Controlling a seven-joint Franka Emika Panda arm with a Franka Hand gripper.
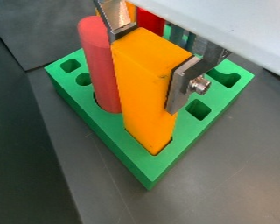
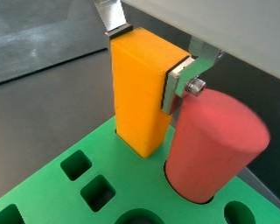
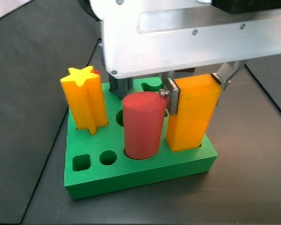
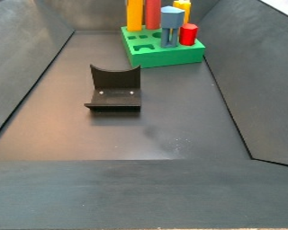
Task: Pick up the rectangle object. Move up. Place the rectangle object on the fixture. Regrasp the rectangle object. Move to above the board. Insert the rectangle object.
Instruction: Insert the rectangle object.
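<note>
The orange-yellow rectangle object (image 1: 149, 87) (image 2: 143, 87) (image 3: 192, 110) stands upright, its lower end down at a corner of the green board (image 1: 95, 122) (image 2: 49, 188) (image 3: 143, 171) (image 4: 158, 56). How deep it sits in the hole is hidden. My gripper (image 1: 149, 51) (image 2: 150, 51) (image 3: 199, 83) is shut on the upper part of the block, one silver finger on each side face. The dark fixture (image 4: 112, 90) stands alone on the floor, well away from the board in a side view. There the gripper cannot be made out.
A red cylinder (image 1: 99, 66) (image 2: 213, 149) (image 3: 140, 125) stands in the board close beside the block. An orange-yellow star post (image 3: 84, 101) and a grey-blue peg (image 4: 171, 18) also stand in it. Several small holes (image 1: 199, 110) are open. Dark sloping walls (image 4: 39, 72) enclose the floor.
</note>
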